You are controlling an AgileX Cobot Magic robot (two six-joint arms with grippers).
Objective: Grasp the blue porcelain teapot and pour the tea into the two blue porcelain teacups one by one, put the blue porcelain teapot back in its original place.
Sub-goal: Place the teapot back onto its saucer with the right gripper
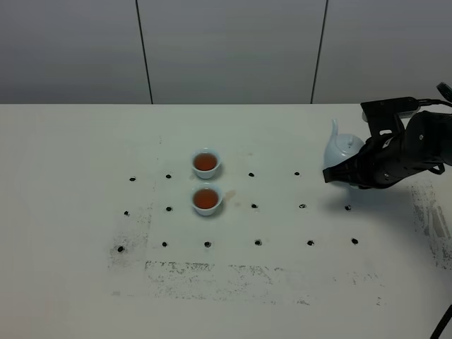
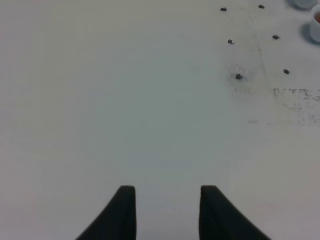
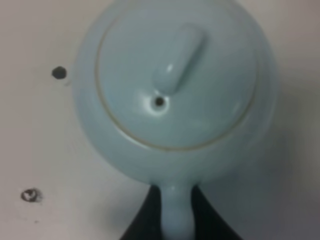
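Observation:
The blue porcelain teapot (image 1: 342, 150) stands upright at the right of the table, spout pointing up and to the left. My right gripper (image 1: 353, 174) is shut on its loop handle; in the right wrist view the teapot (image 3: 175, 90) fills the frame, with the gripper (image 3: 175, 220) clamped on the handle. I cannot tell whether the pot rests on the table or hovers just above it. The two blue porcelain teacups (image 1: 205, 163) (image 1: 206, 200) sit one behind the other at the centre, both holding reddish-brown tea. My left gripper (image 2: 167, 202) hangs over bare table, fingers apart and empty.
The white table (image 1: 70, 212) carries a grid of small black dots and grey scuff marks near the front and right edge. A grey panelled wall runs behind it. Parts of both cups show in the left wrist view.

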